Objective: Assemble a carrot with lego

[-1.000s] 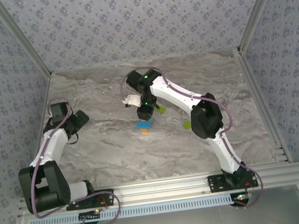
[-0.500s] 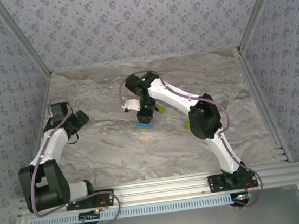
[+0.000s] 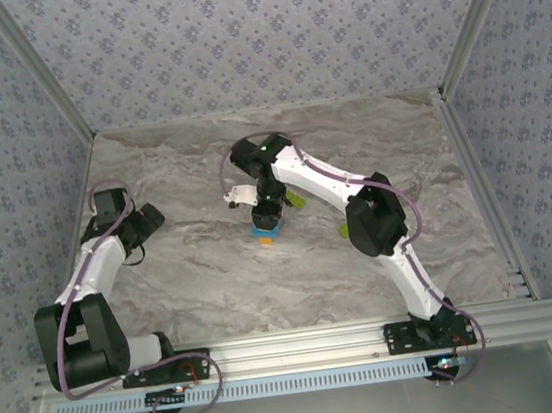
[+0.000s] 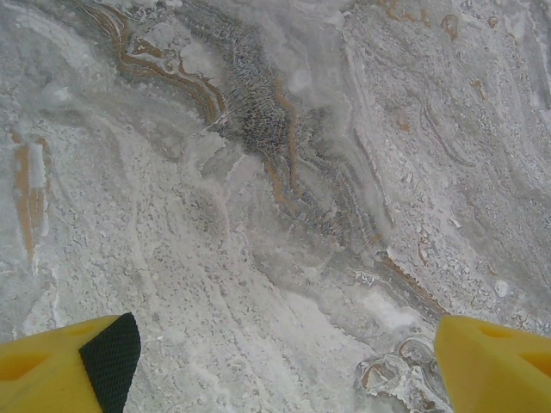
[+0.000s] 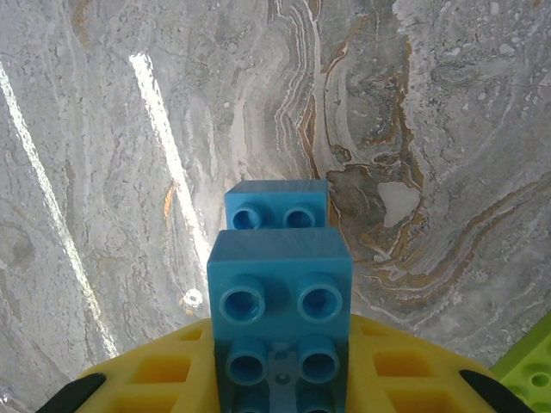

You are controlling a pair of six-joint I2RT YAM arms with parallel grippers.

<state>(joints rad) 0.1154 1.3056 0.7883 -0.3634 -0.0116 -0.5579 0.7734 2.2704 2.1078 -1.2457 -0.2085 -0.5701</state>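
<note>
Two glossy studded blue bricks: right tool clamped on near blue brick; far blue brick just beyond it, touching orange brick. Lime brick beside. Left tool wide over veined marble surface.

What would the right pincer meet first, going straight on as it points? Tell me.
Probably the lower blue brick, just ahead of the held blue brick in the right pincer; the gap between them is hard to judge.
</note>
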